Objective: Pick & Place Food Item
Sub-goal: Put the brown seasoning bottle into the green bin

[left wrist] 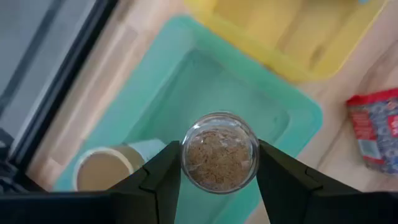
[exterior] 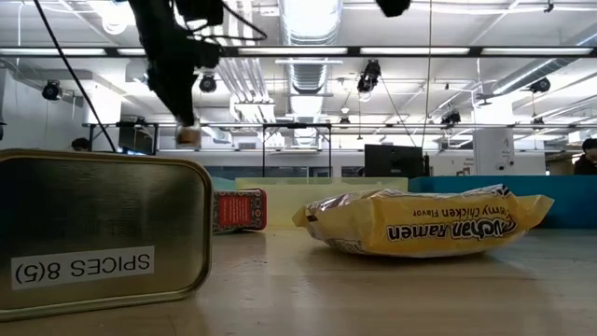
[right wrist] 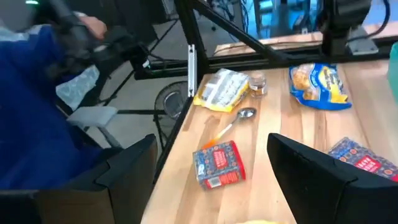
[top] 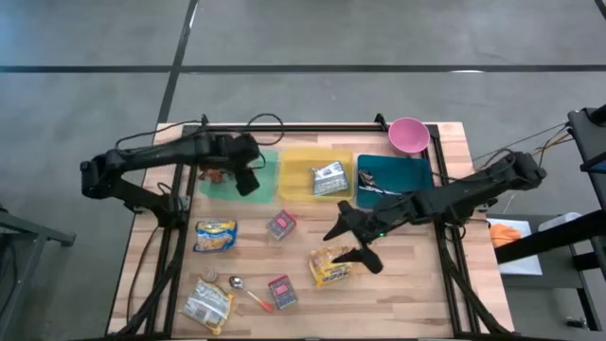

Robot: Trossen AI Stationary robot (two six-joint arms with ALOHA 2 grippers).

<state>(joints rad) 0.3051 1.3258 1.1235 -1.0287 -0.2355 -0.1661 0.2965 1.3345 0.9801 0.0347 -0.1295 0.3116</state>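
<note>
Glass spice jar (left wrist: 219,151), small, round and filled with brown granules, is sitting pinched between the left gripper's (left wrist: 217,180) two dark fingers, which are holding it above the mint-green plastic bin (left wrist: 261,106) at the table's far left, presumably so it can drop beside the tan-lidded container (left wrist: 102,171) already lying there. Whether the jar is hanging clear of the bin floor is hard to judge from overhead. Meanwhile the right gripper (top: 358,237) is spreading its jaws wide and empty over the yellow ramen packet (top: 330,267) near the table's middle, pointing mostly sideways, high above the table.
</note>
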